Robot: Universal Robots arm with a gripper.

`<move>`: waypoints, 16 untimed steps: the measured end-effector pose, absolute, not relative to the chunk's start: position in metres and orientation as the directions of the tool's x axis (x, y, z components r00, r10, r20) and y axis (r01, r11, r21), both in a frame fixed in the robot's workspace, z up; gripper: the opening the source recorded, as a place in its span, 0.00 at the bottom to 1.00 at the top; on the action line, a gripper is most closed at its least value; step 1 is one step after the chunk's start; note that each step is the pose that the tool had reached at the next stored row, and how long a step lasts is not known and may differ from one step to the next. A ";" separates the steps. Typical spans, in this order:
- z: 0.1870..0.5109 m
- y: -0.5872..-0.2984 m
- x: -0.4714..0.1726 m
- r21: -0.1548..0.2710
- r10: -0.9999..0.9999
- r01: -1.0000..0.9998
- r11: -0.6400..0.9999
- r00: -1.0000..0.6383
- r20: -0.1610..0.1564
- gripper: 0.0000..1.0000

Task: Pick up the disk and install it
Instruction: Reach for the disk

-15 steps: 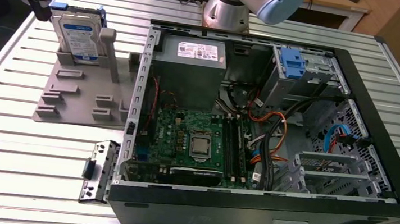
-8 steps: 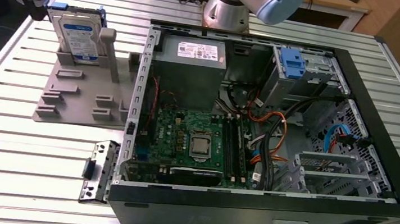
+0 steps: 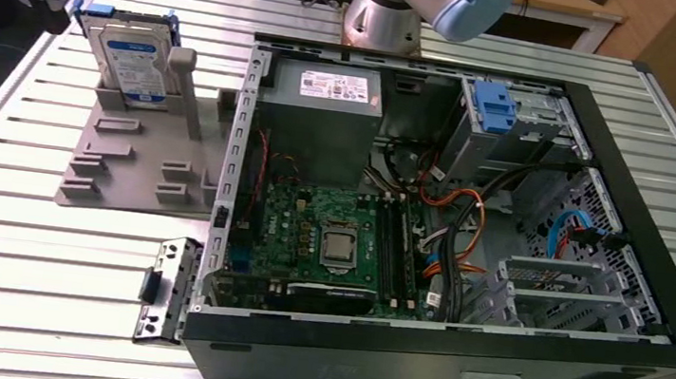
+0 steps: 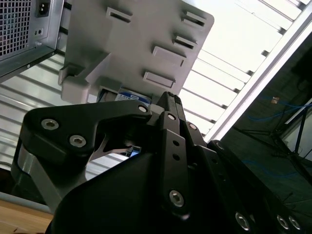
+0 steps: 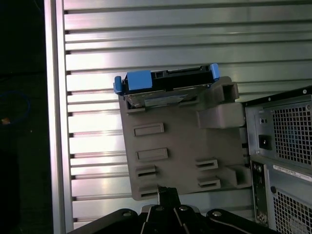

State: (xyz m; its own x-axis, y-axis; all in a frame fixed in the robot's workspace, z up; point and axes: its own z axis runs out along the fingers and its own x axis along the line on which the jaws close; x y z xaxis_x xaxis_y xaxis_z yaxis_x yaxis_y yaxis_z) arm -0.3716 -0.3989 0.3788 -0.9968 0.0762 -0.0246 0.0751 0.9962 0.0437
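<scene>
A slatted metal tabletop (image 3: pixel 24 259) carries an open black computer case (image 3: pixel 420 371). Inside it, a grey power supply (image 3: pixel 321 116) with a white sticker sits at the far end. A green motherboard (image 3: pixel 307 234) lies nearer, and a silver drive cage (image 3: pixel 512 123) with a blue latch is toward the exterior view's right. A grey plastic stand (image 3: pixel 137 167) rests at the exterior view's left of the case. A small metal bracket (image 3: pixel 167 290) lies just beside the case's near corner.
</scene>
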 end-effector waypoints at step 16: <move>0.378 -0.399 -0.388 0.044 0.076 0.075 0.996 -0.997 -0.025 0.10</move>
State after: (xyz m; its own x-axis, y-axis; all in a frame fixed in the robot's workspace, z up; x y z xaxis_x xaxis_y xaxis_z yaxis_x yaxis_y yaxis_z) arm -0.3878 -0.3989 0.3777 -0.9968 0.0762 -0.0246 0.0751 0.9962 0.0437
